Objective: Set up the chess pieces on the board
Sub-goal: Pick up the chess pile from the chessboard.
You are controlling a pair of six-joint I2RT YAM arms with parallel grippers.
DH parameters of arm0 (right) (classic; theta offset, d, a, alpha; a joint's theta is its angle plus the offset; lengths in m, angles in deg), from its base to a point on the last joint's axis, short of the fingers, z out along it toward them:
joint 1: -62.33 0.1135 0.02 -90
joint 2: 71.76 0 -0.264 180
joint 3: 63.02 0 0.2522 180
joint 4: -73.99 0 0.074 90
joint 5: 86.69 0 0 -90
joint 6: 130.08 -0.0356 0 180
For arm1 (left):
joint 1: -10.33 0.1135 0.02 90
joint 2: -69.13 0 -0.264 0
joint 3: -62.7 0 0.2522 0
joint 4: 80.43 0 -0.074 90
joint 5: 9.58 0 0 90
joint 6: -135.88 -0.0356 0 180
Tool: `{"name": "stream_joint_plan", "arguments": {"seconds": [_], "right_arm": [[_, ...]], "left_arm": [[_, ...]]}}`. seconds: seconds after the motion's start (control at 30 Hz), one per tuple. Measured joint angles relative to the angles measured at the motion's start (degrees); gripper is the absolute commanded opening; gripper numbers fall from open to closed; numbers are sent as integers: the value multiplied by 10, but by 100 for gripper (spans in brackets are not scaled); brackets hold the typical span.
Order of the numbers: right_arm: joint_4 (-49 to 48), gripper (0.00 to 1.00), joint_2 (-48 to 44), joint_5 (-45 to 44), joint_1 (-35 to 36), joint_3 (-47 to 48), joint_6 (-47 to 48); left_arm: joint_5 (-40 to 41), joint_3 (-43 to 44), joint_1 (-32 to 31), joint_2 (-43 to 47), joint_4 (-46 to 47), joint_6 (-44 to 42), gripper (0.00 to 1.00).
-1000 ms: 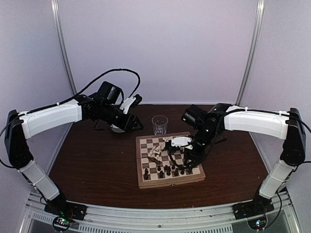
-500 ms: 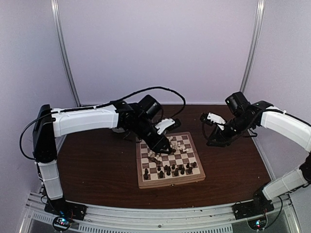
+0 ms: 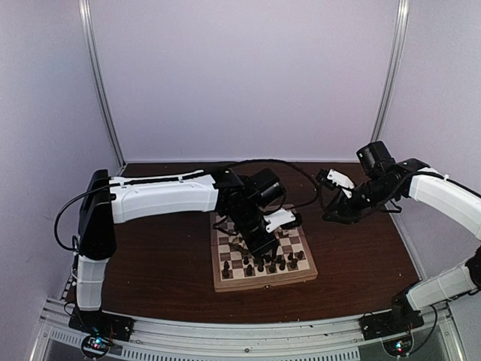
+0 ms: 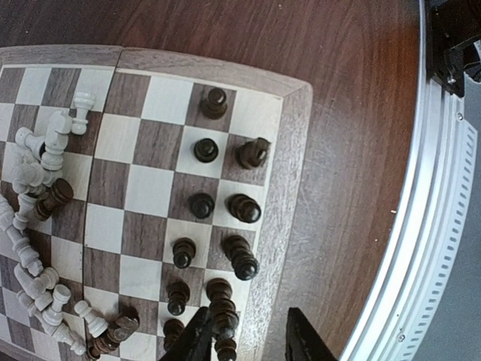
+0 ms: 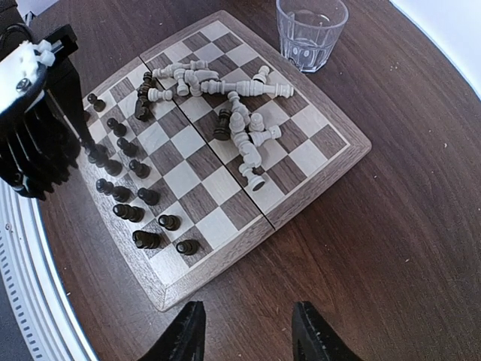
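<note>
The board (image 3: 263, 283) lies mid-table, with its pale rim (image 4: 289, 173) showing in the left wrist view. Dark chess pieces (image 4: 225, 195) stand in two rows along its near edge. Cream pieces (image 5: 225, 98) lie heaped across the middle, a few dark ones among them. My left gripper (image 3: 263, 248) hangs over the dark rows. Its jaws (image 4: 252, 338) are open around one tall standing dark piece (image 4: 222, 320), which is close against the left finger. My right gripper (image 3: 329, 207) is off the board to the right, open and empty (image 5: 250, 335) above bare table.
A clear drinking glass (image 5: 310, 30) stands on the table just past the board's far edge, hidden by the left arm in the top view. The left arm's black wrist (image 5: 30, 128) covers much of the board's far half. A metal rail (image 4: 421, 226) borders the table's near edge.
The left arm swung from the back left of the table onto the board's near rows. The right arm left the board and drew back to the right.
</note>
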Motion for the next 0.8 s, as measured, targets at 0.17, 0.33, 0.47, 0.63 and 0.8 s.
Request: {"name": "stream_joint_plan", "arguments": {"seconds": [0.17, 0.33, 0.47, 0.63, 0.8], "right_arm": [[-1, 42, 0, 0, -1, 0, 0], [-2, 42, 0, 0, -2, 0, 1], [-3, 42, 0, -1, -2, 0, 2], [-4, 42, 0, 0, -2, -1, 2], [-4, 42, 0, 8, -2, -3, 13]], "left_arm": [[24, 25, -3, -18, -17, -8, 34], [37, 43, -4, -34, -23, -11, 34], [41, 53, -4, -38, -26, -12, 34], [71, 52, -4, -29, -29, -12, 34], [85, 18, -3, 28, -28, -12, 34]]}}
